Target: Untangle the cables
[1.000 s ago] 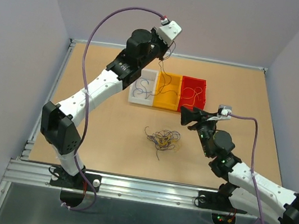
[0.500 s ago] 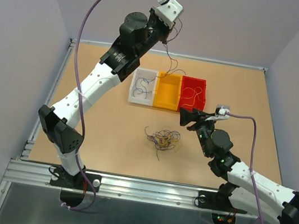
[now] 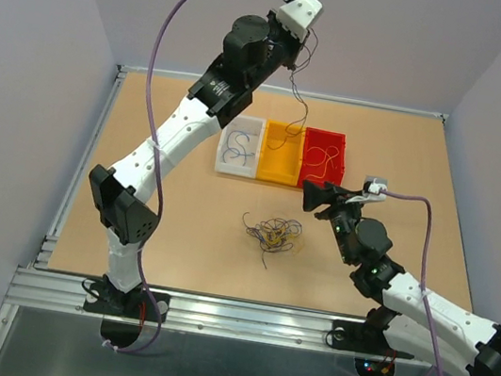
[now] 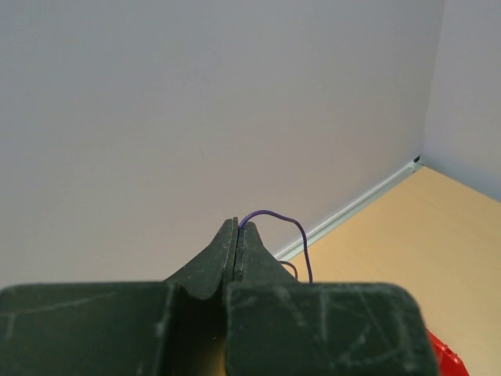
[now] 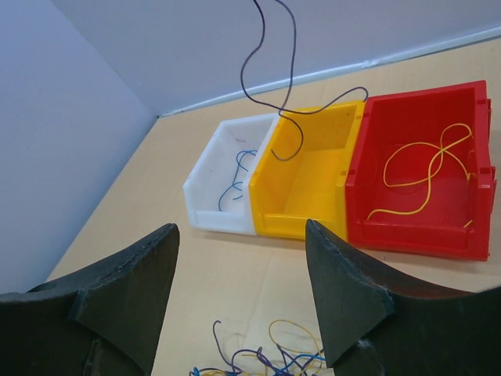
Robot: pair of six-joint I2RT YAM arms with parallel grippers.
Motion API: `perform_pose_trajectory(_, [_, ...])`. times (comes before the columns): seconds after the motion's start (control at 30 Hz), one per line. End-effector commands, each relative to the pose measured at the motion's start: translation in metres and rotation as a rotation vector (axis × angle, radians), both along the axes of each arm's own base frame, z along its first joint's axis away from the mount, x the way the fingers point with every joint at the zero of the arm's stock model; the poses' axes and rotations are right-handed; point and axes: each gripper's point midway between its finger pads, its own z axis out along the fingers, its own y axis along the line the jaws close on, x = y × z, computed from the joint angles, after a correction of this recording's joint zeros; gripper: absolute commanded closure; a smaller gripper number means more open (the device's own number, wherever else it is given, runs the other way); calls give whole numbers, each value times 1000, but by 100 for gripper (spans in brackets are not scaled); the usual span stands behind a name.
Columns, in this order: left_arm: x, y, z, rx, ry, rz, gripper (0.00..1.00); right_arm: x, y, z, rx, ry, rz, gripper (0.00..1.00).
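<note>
Left gripper (image 4: 237, 225) is way up near the top of the overhead view, pinched tight on a dark purple wire (image 4: 275, 216) dangling over the yellow bin (image 5: 297, 196). Right gripper (image 5: 241, 232) sits low, spread wide, holding nothing. The other cables (image 3: 270, 232) are a tangled clump mid-table. There's a blue wire (image 5: 239, 168) in the white bin (image 5: 223, 219) and a yellow wire (image 5: 415, 176) in the red bin (image 5: 407, 231).

My top cam sits high behind the arm bases (image 3: 127, 302), looking down on the whole table (image 3: 176, 234). L wrist cam's up high, facing the back wall (image 4: 156, 117) past the L end effector (image 4: 237, 229). R wrist cam's low, facing the bins (image 5: 293, 192) close-up; top cam sees those too.
</note>
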Motion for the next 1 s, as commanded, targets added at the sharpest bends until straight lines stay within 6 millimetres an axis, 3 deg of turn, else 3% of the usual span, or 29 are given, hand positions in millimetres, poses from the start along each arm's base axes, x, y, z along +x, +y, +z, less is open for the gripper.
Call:
perform_pose_trajectory(0.0, [-6, 0, 23, -109, -10, -13, 100, -2, -9, 14, 30, -35, -35, 29])
perform_pose_trajectory(0.23, [-4, -1, -11, -93, 44, -21, 100, -2, -10, 16, 31, -37, -38, 29])
perform_pose_trajectory(0.63, [-11, 34, -67, -77, 70, -20, 100, 0, -10, 13, 22, -28, -45, 29])
perform_pose_trajectory(0.8, [-19, 53, -67, -100, 61, -26, 100, 0, -10, 12, 22, -25, -48, 29])
perform_pose_trajectory(0.97, [-30, 56, -78, -77, 58, -49, 100, 1, -9, 11, 18, -22, -47, 29])
